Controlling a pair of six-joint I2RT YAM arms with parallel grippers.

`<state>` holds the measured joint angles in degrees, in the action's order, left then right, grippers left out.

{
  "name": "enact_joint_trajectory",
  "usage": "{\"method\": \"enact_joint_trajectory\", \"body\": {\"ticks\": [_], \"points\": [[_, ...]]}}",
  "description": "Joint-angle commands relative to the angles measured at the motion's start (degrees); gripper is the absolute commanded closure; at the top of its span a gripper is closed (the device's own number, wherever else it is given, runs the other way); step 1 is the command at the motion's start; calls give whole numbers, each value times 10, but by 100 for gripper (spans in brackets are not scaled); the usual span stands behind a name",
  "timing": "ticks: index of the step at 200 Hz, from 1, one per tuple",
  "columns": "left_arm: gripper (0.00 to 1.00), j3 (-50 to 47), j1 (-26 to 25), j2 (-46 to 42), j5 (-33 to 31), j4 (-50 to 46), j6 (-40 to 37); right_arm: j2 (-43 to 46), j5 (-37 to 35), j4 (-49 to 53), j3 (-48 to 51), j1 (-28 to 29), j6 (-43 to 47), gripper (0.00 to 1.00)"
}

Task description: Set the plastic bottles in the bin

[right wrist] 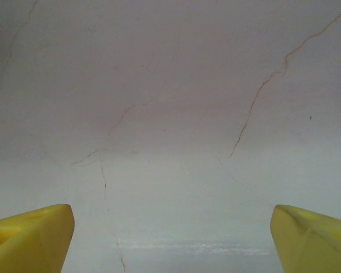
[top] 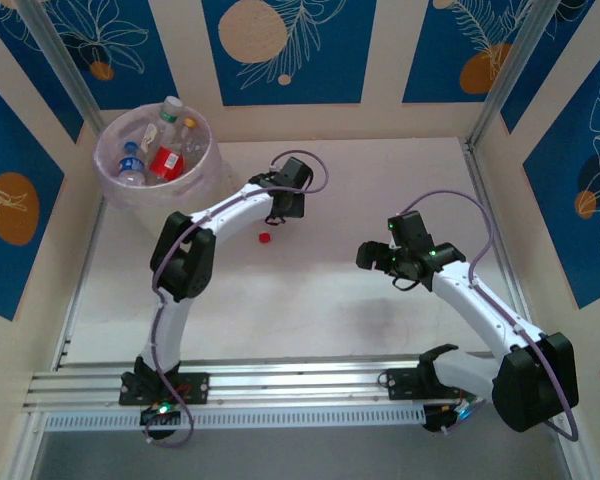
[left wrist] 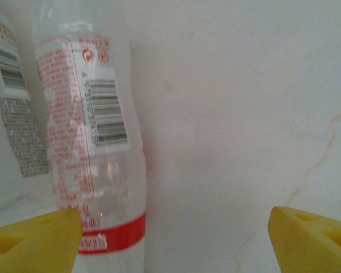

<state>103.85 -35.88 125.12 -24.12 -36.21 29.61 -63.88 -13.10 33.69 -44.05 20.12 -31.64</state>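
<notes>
Plastic bottles (top: 163,158): several lie heaped inside the bin (top: 108,185), which stands at the far-left corner of the worktop (top: 360,310). The left wrist view shows two more: a red-printed bottle (left wrist: 96,153) with a barcode, and a grey-printed bottle (left wrist: 14,114) beside it at the frame edge. Left pincer (left wrist: 173,230): yellow fingers spread wide, gripping nothing; the red-printed bottle is just beside one fingertip. Right pincer (right wrist: 173,230): also spread, over bare worktop, well apart from the bin. A bottle's red cap (top: 264,238) shows near the left arm.
</notes>
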Motion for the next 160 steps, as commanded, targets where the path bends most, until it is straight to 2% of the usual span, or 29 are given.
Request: {"method": "enact_joint_trajectory", "body": {"ticks": [1,29,81,160], "points": [[15,32,9,29,-23,-22,-12,1,5,2,-1,0,-2,10],[14,51,16,49,-47,-32,-14,-1,5,1,2,-1,0,10],[14,58,32,70,-32,-27,-11,-3,9,-1,1,-1,-3,10],[30,79,38,100,-14,-21,-26,-6,10,1,-5,-1,-2,10]]}}
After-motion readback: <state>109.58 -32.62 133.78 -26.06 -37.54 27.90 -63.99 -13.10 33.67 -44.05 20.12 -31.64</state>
